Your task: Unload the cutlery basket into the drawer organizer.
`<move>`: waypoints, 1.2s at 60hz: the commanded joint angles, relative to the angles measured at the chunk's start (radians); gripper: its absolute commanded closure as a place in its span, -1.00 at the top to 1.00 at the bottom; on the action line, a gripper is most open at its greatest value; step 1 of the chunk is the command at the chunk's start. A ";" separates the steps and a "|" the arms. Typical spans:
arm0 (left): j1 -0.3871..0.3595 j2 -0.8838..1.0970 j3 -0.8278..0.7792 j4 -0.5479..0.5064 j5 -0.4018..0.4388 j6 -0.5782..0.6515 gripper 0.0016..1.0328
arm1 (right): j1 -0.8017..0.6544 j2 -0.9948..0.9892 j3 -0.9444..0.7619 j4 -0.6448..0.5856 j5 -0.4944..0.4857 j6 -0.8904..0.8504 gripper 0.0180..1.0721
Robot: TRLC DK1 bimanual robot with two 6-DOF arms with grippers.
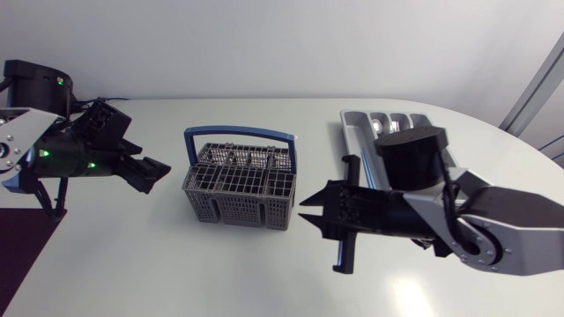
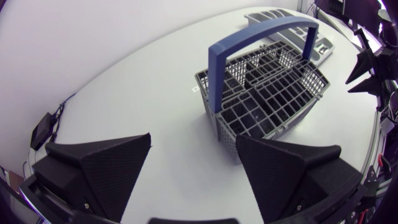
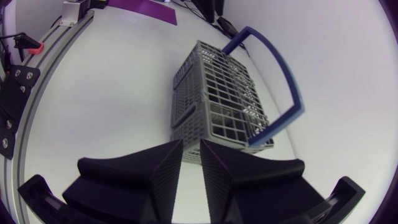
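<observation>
The grey cutlery basket (image 1: 238, 189) with its blue handle (image 1: 240, 134) upright stands mid-table. Its grid compartments look empty from the left wrist view (image 2: 267, 93), though the far ones are hard to see. The grey drawer organizer (image 1: 352, 123) lies behind my right arm, partly hidden by it. My left gripper (image 1: 159, 172) hovers left of the basket, fingers wide apart and empty (image 2: 193, 146). My right gripper (image 1: 308, 211) points at the basket's right side (image 3: 217, 93); its fingers (image 3: 191, 146) stand almost together with only a narrow slit, nothing between them.
The white table has bare surface in front of the basket and to its left. Its curved right edge runs past the organizer (image 2: 323, 50). A black cable box (image 2: 42, 129) lies near the table's left edge.
</observation>
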 commanded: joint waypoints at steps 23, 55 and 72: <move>-0.008 0.183 -0.044 0.103 0.000 0.022 0.80 | 0.047 0.221 0.050 0.167 0.064 0.054 -0.72; -0.053 0.168 -0.055 0.105 0.000 0.007 0.80 | -0.040 0.299 0.093 0.211 0.052 0.014 -0.72; -0.045 0.131 -0.075 0.095 0.013 0.008 0.80 | -0.026 0.276 0.058 0.210 0.068 0.010 -0.72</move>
